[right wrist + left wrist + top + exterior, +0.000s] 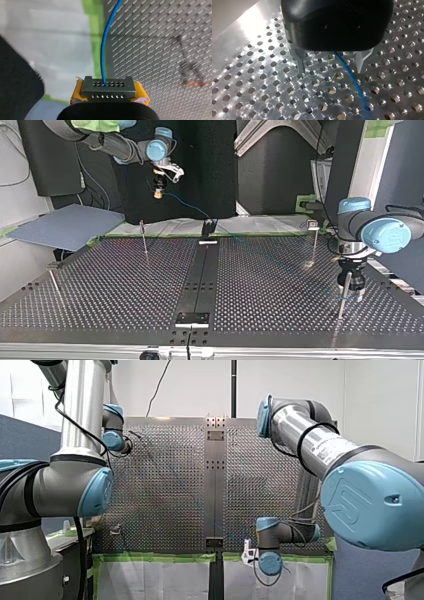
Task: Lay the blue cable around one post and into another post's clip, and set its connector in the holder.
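Observation:
The thin blue cable [348, 73] lies on the perforated table, passing loosely between the spread metal fingers [299, 61] of my left gripper [331, 66], which is open and low over the plate. In the top view my left gripper [350, 287] hangs beside a thin post [342, 296] at the right. My right gripper [159, 184] is raised beyond the table's far edge; its yellow pads [77, 91] are shut on the dark connector [108, 87], from which the cable [103, 52] runs out. The cable [186, 205] slopes down toward the table.
Other thin posts stand at the top view's left [144, 241], near left edge [54, 281] and far right [313, 244]. A dark holder [208, 229] sits at the far end of the centre rail, and a bracket [192, 319] at its near end. Green tape [155, 557] lines the table edge.

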`<state>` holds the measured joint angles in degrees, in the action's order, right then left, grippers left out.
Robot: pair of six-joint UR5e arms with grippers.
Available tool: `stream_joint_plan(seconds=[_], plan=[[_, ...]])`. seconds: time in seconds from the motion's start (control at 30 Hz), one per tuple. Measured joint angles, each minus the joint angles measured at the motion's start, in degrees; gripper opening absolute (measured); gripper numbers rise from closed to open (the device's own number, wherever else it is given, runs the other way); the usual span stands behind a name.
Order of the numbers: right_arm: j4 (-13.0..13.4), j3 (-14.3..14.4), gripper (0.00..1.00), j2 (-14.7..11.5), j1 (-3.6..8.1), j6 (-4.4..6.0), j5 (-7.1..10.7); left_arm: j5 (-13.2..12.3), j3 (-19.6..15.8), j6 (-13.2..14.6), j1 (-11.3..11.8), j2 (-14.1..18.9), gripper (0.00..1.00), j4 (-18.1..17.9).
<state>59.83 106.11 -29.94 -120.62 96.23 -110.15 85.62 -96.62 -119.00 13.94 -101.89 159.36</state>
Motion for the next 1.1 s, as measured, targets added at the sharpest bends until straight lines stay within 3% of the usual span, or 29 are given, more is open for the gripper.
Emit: stream_joint_plan(seconds=[0.2,0.33,0.6,0.77,0.97,1.1], plan=[[3.65,3.6,0.0,3.66,3.58,-0.25,3.1,0.2,0.0,0.0,0.01,0.02,1.0,0.14],[5.81,4.05,0.0,5.81,5.75,-0.36,5.23,0.24,0.01,0.0,0.01,0.01,1.0,0.16],[9.85,0.97,0.0,9.83,9.77,-0.32,9.25,0.28,0.0,0.0,0.01,0.01,1.0,0.17],[12.07,-1.54,0.0,12.4,12.33,0.29,11.8,0.28,-0.01,0.0,0.01,0.01,1.0,0.17],[12.28,-4.58,0.0,15.34,15.42,0.81,14.89,0.38,-0.02,0.02,-0.03,0.01,1.0,0.17],[12.04,-5.99,0.0,15.89,17.14,0.91,16.62,0.95,-0.01,0.06,-0.15,0.01,1.0,0.17]])
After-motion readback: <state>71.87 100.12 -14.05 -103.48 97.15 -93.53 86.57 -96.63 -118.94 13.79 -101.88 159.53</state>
